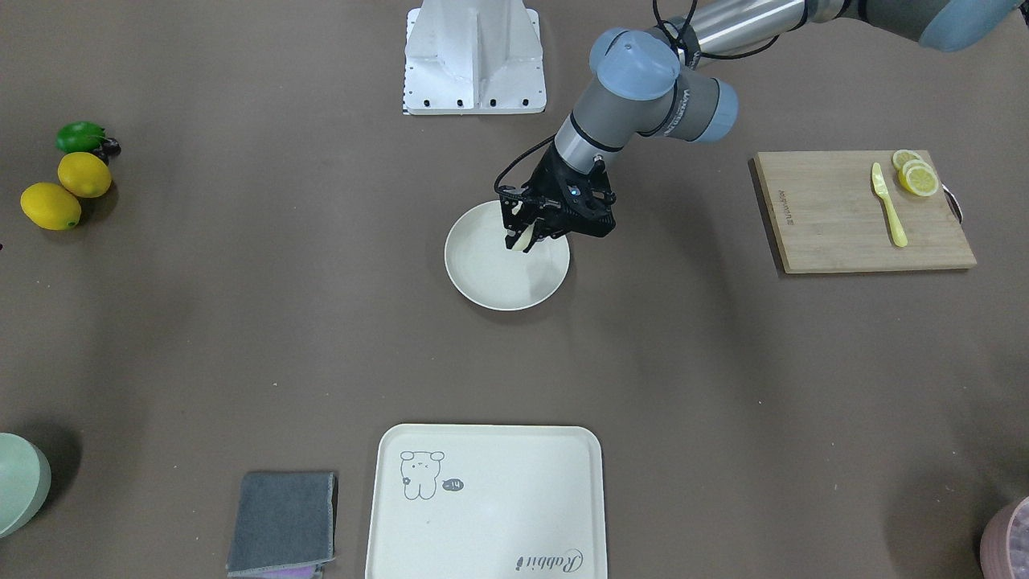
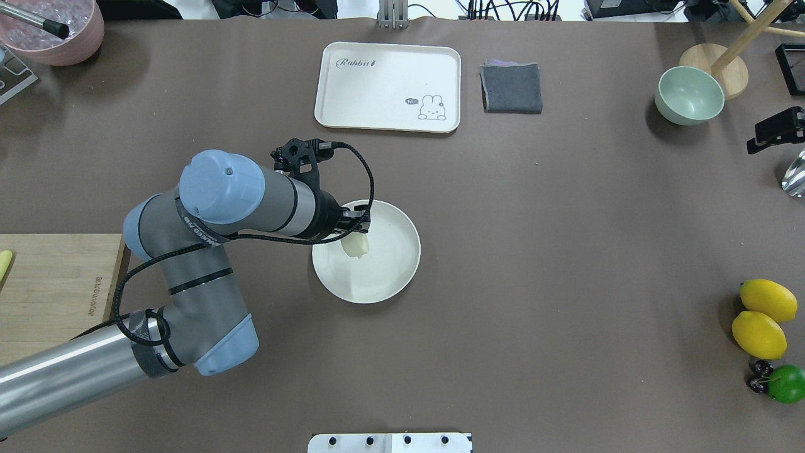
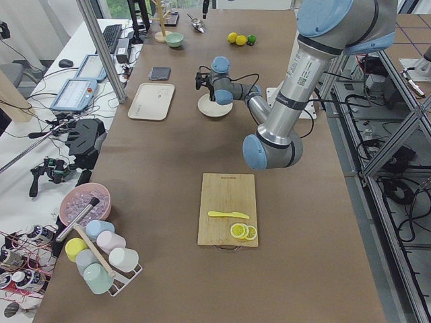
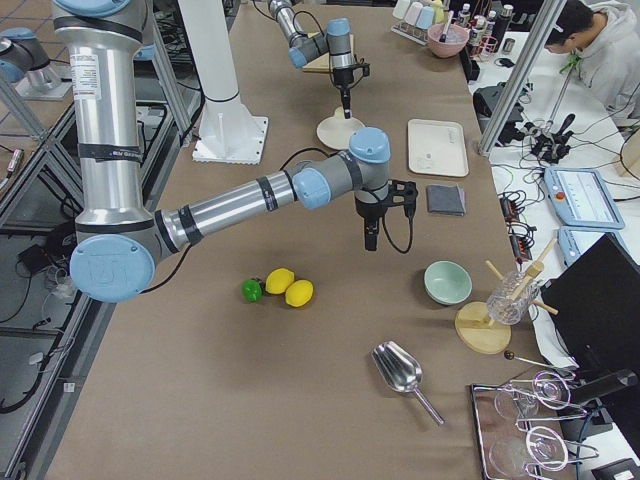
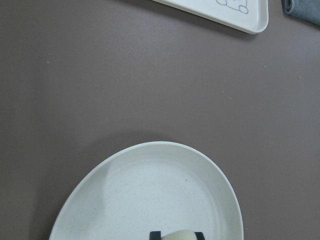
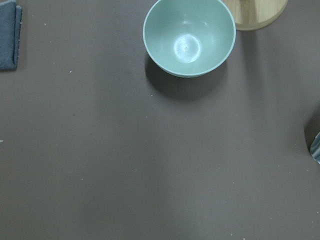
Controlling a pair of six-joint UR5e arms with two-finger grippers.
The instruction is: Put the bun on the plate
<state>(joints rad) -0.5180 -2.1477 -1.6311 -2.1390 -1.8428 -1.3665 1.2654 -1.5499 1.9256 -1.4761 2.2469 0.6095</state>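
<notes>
While the left gripper (image 1: 521, 240) pinches one bun (image 2: 354, 246) over one plate (image 2: 383, 280) — near its middle — open table (image 2: 534, 251) surrounds them. The right gripper (image 4: 371, 238) is open.

table (image 2: 566, 251) matte brown. bun (image 2: 354, 246) and plate (image 2: 383, 277) both plain cream-white, no markings. tray (image 2: 377, 82) cream with dark line-drawn animal and script lettering. cloth (image 2: 511, 88) dark grey, bowl (image 2: 689, 95) pale green, lemons (image 2: 767, 301) yellow. left gripper (image 1: 524, 240) black; left arm (image 2: 264, 207) grey with pale-blue caps.
</notes>
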